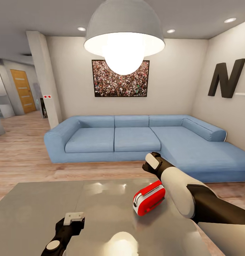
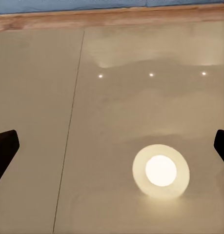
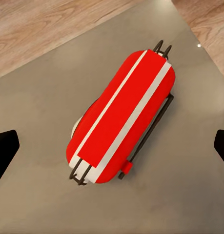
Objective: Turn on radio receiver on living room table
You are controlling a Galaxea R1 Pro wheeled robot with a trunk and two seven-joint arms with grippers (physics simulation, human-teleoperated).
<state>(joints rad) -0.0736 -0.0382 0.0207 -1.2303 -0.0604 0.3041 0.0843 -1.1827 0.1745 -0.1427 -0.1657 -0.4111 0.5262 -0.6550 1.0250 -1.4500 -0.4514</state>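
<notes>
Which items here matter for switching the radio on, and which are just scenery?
Job:
radio receiver, lying on the table
right gripper, open above it
left gripper, open over bare tabletop

Scenery:
blue sofa
pendant lamp
crowd photo
N wall letter
wooden door

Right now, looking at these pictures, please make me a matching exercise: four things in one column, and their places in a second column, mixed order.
Things:
1. radio receiver
2. blue sofa
3. crowd photo
4. right gripper

Places:
A. on the beige wall behind the sofa
B. lying on the glossy grey table
C. on the wood floor beyond the table
D. in the air above the radio receiver

Pairs: 1-B, 2-C, 3-A, 4-D
</notes>
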